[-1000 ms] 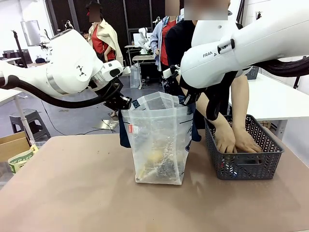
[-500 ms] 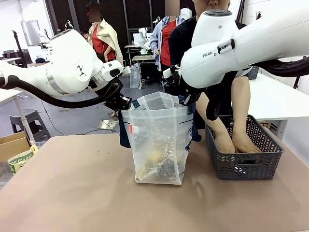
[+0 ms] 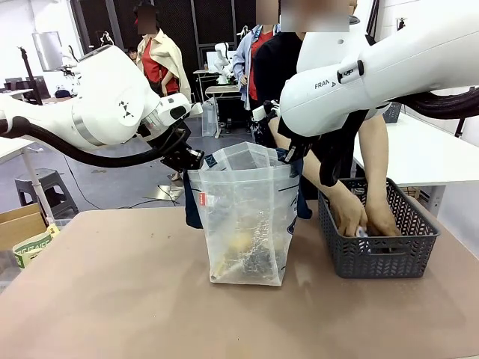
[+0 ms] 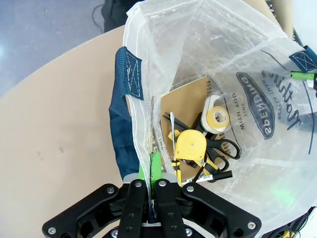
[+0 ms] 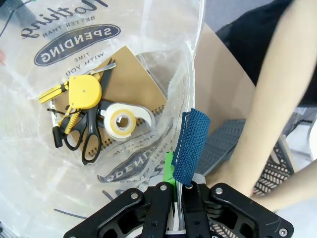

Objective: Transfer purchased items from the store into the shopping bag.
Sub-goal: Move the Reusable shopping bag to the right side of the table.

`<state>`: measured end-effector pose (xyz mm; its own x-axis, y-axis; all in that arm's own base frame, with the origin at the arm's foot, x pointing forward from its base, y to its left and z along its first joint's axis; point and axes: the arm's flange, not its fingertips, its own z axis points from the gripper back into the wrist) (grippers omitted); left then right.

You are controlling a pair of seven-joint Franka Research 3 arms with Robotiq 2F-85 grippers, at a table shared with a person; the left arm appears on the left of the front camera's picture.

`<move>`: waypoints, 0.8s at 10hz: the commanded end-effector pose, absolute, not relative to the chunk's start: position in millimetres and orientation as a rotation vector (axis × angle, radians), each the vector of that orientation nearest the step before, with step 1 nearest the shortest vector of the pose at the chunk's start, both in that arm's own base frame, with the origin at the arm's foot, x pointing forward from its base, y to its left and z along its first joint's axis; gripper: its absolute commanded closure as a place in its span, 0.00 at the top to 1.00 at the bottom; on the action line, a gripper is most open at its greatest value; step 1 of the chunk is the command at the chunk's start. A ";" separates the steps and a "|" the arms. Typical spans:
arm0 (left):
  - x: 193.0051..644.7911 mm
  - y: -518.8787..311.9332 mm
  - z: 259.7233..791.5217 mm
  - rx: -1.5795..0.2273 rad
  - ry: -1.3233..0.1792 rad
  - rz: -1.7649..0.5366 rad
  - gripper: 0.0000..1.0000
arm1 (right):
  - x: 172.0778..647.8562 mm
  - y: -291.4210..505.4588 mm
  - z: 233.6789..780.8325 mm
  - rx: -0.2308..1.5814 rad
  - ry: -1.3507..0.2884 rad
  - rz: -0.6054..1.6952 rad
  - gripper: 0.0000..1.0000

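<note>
We take the shopping bag (image 3: 243, 224) as our mark: it stands upright mid-table (image 3: 112, 299), its mouth spread wide. The right arm's white link, lettered "FRAN", crosses above and right of the bag, in front of the person's torso. Right of the bag, apart from it, sits the grey slotted basket (image 3: 378, 254). The person's hands (image 3: 349, 215) are down inside it, hiding what it holds.

The left gripper (image 4: 149, 171) has its jaws pinched on the bag's rim beside a navy handle (image 4: 128, 72). The right gripper (image 5: 176, 173) is clamped on the opposite rim.

Inside the bag lie a tan notebook (image 4: 185, 106), black scissors (image 5: 88, 119), a white tape dispenser (image 4: 210, 105) and a yellow tape measure (image 4: 190, 145). The bag's oval logo reads "SPENDING", with "TIME WITH YOU" beside it.
</note>
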<state>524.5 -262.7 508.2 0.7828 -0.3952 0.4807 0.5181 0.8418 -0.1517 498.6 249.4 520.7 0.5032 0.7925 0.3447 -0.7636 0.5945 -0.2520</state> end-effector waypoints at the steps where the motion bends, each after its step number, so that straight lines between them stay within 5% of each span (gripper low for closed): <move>1: 524.8 -261.8 507.7 -0.285 -0.451 -0.497 0.00 | 498.5 248.8 520.7 -0.070 -0.454 0.933 0.00; 8: 524.8 -261.8 507.7 -0.285 -0.451 -0.497 0.00 | 498.5 248.8 520.7 -0.070 -0.454 0.933 0.00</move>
<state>524.5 -262.7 508.2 0.7828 -0.3952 0.4807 0.5181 0.8418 -0.1517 498.6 249.4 520.7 0.5032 0.7925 0.3447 -0.7636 0.5945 -0.2520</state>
